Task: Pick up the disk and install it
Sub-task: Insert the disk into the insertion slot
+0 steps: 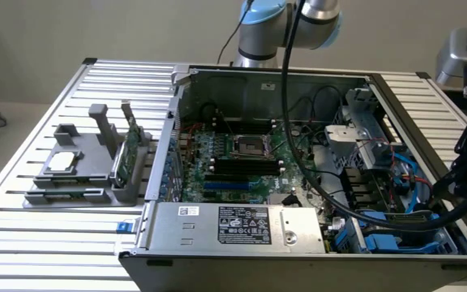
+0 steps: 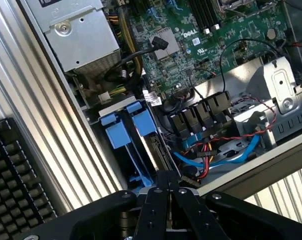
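Note:
The disk sits edge-on in the drive bay at the case's front corner. Its bright blue carrier (image 2: 143,124) shows in the wrist view, with a dark drive edge (image 2: 160,152) running beside it. A second blue carrier tab (image 2: 116,135) stands right next to it. In the exterior view the same blue carriers (image 1: 383,236) lie low at the case's front right. My gripper (image 2: 167,184) hangs just above that bay, its black fingers shut together with nothing between them. In the exterior view the gripper (image 1: 444,194) reaches in from the exterior view's right.
The open computer case (image 1: 298,79) lies on a slatted aluminium table (image 1: 47,243). Inside are the green motherboard (image 1: 242,152), the silver power supply (image 1: 225,225) and red and blue cables (image 2: 216,152). A grey fixture (image 1: 79,170) holding a green card (image 1: 128,152) stands at the exterior view's left.

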`<action>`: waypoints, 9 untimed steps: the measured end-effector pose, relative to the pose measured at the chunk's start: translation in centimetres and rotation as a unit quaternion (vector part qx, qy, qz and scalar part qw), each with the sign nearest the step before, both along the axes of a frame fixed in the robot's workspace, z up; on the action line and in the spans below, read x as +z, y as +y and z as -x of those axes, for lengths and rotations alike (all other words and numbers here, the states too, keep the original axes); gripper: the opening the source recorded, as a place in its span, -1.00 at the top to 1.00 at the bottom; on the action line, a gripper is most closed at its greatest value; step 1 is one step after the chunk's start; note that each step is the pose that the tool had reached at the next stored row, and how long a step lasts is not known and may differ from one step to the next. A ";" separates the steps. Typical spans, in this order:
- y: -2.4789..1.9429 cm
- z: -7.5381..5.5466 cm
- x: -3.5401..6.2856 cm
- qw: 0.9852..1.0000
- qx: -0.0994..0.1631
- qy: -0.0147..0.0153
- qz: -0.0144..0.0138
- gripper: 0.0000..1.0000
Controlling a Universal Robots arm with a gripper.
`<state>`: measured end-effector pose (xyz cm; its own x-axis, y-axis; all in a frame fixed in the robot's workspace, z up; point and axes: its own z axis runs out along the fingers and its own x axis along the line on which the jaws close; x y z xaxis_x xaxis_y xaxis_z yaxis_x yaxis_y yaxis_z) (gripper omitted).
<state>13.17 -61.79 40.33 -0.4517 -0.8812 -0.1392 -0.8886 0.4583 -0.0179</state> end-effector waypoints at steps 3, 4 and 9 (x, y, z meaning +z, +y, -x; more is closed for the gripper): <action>0.00 0.0 -0.08 1.000 -0.023 0.000 0.000 0.79; 0.00 0.0 -0.08 1.000 -0.027 0.000 0.001 0.79; 0.00 0.0 0.00 0.998 -0.062 0.000 0.001 0.79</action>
